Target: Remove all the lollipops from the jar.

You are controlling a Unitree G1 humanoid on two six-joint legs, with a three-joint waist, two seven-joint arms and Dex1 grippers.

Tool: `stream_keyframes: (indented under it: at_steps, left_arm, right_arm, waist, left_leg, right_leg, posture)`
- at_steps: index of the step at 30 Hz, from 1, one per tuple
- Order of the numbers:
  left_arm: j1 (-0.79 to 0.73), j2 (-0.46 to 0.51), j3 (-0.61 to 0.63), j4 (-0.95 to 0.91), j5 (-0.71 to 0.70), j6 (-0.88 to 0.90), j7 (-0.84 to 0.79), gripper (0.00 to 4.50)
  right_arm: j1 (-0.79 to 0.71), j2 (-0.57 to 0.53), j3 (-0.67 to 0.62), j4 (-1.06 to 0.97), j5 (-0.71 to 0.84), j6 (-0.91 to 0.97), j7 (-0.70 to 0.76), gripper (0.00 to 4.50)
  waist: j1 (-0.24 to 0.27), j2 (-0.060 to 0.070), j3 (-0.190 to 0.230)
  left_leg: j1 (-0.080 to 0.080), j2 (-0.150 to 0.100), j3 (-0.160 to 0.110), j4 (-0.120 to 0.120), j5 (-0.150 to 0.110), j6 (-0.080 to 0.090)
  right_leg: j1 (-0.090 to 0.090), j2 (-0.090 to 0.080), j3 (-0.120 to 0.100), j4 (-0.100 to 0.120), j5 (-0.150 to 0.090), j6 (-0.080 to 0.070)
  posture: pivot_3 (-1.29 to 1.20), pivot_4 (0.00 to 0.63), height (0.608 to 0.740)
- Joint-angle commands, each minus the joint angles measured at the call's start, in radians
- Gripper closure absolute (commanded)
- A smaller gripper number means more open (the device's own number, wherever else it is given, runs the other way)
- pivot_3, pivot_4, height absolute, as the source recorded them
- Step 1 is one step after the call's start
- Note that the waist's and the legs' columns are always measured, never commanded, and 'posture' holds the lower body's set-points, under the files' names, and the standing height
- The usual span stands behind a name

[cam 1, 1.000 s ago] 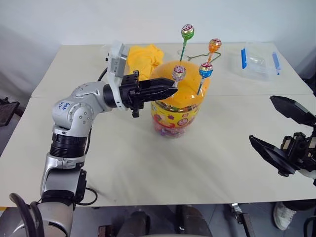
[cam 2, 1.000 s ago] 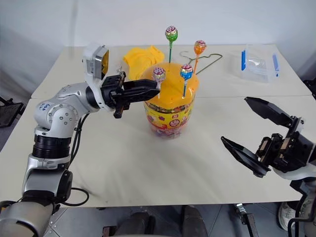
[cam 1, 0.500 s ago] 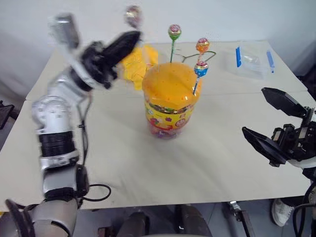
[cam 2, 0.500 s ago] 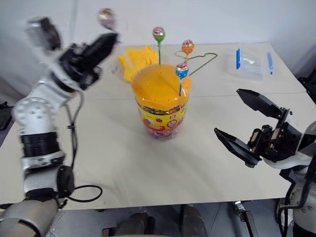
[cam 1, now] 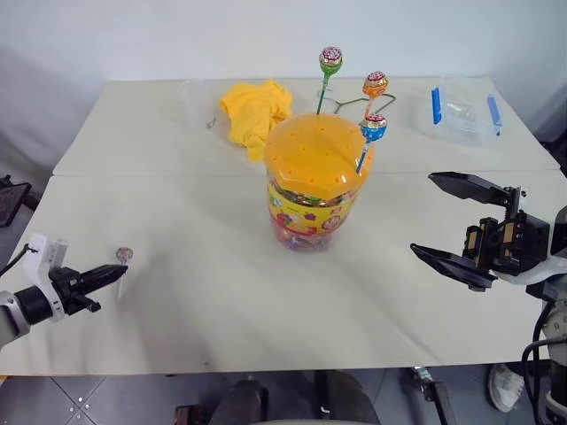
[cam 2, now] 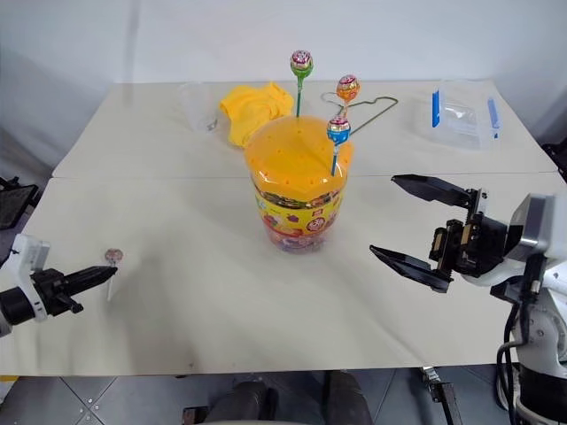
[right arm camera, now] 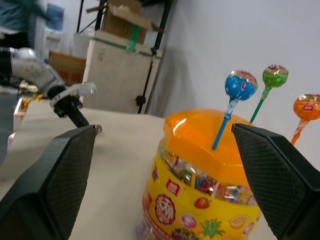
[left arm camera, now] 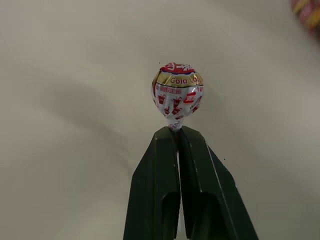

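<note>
The left gripper (cam 1: 120,273) has its fingers clenched on the stick of a purple-pink lollipop (left arm camera: 176,95), held low over the surface (cam 1: 221,301), well to the left of the jar (cam 1: 314,190) and nearer the robot. The risk here is in the release: the grip sits right under the candy head (the stick below shows under the fingertips), so if the fingers part while the head is off the surface, the lollipop could drop, roll and go over the near edge.

Three lollipops are standing in the jar's orange lid: green-pink (cam 1: 330,59) at the back, orange (cam 1: 375,85) and blue (cam 1: 373,127) on the jar's right side. The right gripper (cam 1: 456,228) hangs to the right of the jar with its fingers spread wide and nothing between them. Closing on the blue stick at a slant could bend it, knock the orange one beside it, or drag the light jar sideways if the stick binds in its hole.
</note>
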Motion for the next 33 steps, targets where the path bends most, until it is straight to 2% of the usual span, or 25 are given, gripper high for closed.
stream_keyframes:
  at_steps: [1,4,8,13,16,19,22,24,26,30,33]
  left_arm:
    - [0.084,-0.044,-0.025,-0.076,0.037,-0.017,0.023,4.49]
    - [0.111,-0.069,-0.014,-0.086,0.05,-0.013,0.061,3.73]
    - [0.134,-0.042,0.015,-0.044,0.063,-0.057,0.016,2.51]
    - [0.078,0.015,0.097,0.105,0.068,-0.304,-0.152,1.2]
    - [-0.007,0.041,0.16,0.136,-0.001,-0.348,-0.24,1.2]
    - [-0.054,0.057,0.172,0.088,-0.057,-0.321,-0.305,1.2]
    - [-0.153,0.042,0.151,-0.004,-0.168,-0.259,-0.323,0.65]
    - [-0.219,0.02,0.117,-0.048,-0.194,-0.259,-0.318,0.05]
    - [-0.267,-0.003,0.086,-0.079,-0.217,-0.263,-0.325,0.01]
    - [-0.343,-0.044,0.009,-0.125,-0.236,-0.295,-0.377,0.01]
    - [-0.35,-0.047,-0.006,-0.111,-0.249,-0.27,-0.399,0.01]
  right_arm:
    - [0.014,-0.031,-0.01,0.015,-0.009,0.024,0.015,0.0]
    - [0.036,-0.033,-0.028,0.008,0.008,0.053,-0.002,0.0]
    - [0.062,-0.017,-0.061,-0.008,0.02,0.07,-0.047,0.0]
    - [0.074,-0.016,-0.085,-0.017,0.048,0.1,-0.081,0.0]
    - [0.053,-0.008,-0.084,-0.026,0.073,0.121,-0.117,0.0]
    - [0.04,-0.002,-0.083,-0.028,0.08,0.128,-0.133,0.0]
    - [0.008,0.015,-0.071,-0.041,0.094,0.133,-0.168,0.0]
    - [-0.012,0.03,-0.055,-0.057,0.102,0.139,-0.19,0.0]
    - [-0.029,0.043,-0.032,-0.072,0.099,0.146,-0.203,0.0]
    - [-0.13,0.081,0.058,-0.106,0.085,0.244,-0.401,0.0]
    - [-0.192,0.076,0.129,-0.123,0.057,0.309,-0.467,0.0]
  waist:
    - [-0.004,0.0,0.0]
    - [-0.009,0.001,-0.001]
    - [-0.008,0.003,-0.002]
    - [-0.011,0.003,-0.002]
    - [-0.004,0.001,-0.001]
    - [-0.001,0.001,-0.001]
    - [-0.003,0.001,-0.001]
    - [-0.005,0.001,-0.001]
    - [-0.006,0.001,-0.001]
    - [-0.027,0.001,-0.001]
    - [-0.033,0.001,-0.001]
  left_leg:
    - [0.001,0.0,0.001,-0.001,0.0,0.0]
    - [0.003,0.001,0.003,-0.002,0.0,-0.001]
    - [0.006,0.002,0.004,-0.002,0.0,-0.001]
    - [0.007,0.003,0.005,-0.003,0.0,-0.002]
    - [0.006,0.003,0.005,-0.003,0.0,-0.002]
    - [0.005,0.003,0.004,-0.002,-0.001,-0.002]
    - [0.004,0.003,0.004,-0.002,-0.001,-0.001]
    - [0.004,0.003,0.004,-0.002,-0.001,-0.001]
    - [0.004,0.003,0.004,-0.002,-0.001,-0.001]
    - [0.004,0.003,0.004,-0.002,-0.001,-0.002]
    - [0.004,0.004,0.004,-0.002,-0.001,-0.002]
  right_leg:
    - [0.0,0.0,0.001,0.0,0.0,0.0]
    - [0.0,0.002,0.003,0.001,0.0,0.0]
    - [0.001,0.002,0.004,0.002,0.0,0.0]
    - [0.001,0.004,0.004,0.002,-0.001,-0.001]
    - [0.001,0.004,0.004,0.002,-0.001,-0.001]
    - [0.001,0.003,0.003,0.001,-0.001,-0.001]
    - [0.001,0.003,0.003,0.0,-0.001,-0.001]
    - [0.001,0.003,0.002,0.0,0.0,-0.001]
    - [0.0,0.003,0.002,0.001,0.0,-0.001]
    - [0.0,0.004,0.002,0.002,0.0,-0.001]
    - [-0.002,0.004,0.003,0.002,-0.001,-0.001]
  posture:
    - [0.0,0.15,0.74]
    - [0.0,0.15,0.74]
    - [0.0,0.15,0.74]
    - [0.0,0.15,0.74]
    - [0.0,0.15,0.74]
    - [0.0,0.15,0.74]
    - [0.0,0.15,0.74]
    - [0.0,0.15,0.74]
    - [0.0,0.15,0.74]
    - [0.0,0.15,0.74]
    - [0.0,0.15,0.74]
